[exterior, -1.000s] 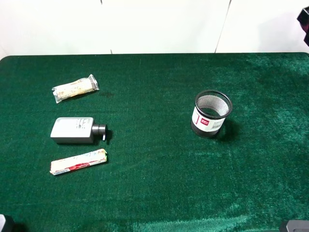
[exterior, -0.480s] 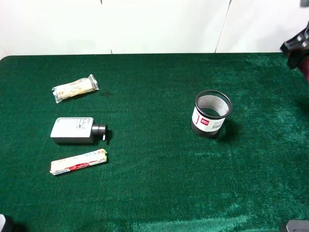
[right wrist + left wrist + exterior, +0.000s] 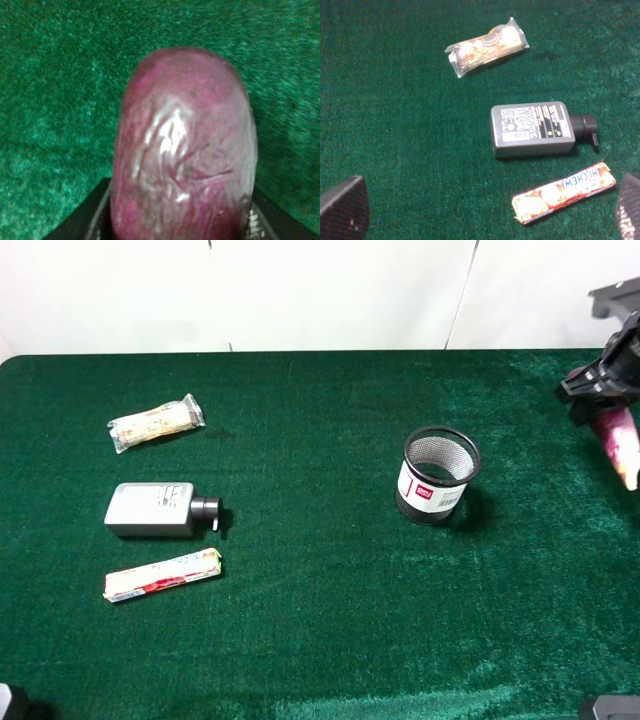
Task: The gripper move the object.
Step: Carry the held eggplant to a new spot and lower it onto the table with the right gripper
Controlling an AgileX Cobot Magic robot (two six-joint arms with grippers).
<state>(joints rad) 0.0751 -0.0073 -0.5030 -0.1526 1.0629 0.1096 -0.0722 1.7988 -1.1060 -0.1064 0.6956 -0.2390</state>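
High view of a dark green table (image 3: 320, 640). Nearest, at lower left, a white-and-red Hi-Chew candy bar (image 3: 163, 575) lies flat. Just behind it a grey rectangular bottle (image 3: 150, 510) lies on its side, its black cap pointing right. Right of centre a black mesh cup (image 3: 438, 476) with a white label stands upright. Further back, at upper left, lies a clear-wrapped snack (image 3: 155, 423). At the right edge, the right tool (image 3: 598, 405) pinches the thick end of a long purple-magenta vegetable (image 3: 620, 445), eggplant-like, with its cream tip pointing down and right, well apart from the cup. In the right wrist view the vegetable fills the lower middle of the frame. In the left wrist view the left tool (image 3: 485, 210) is spread wide, its tips at the lower corners, holding nothing.
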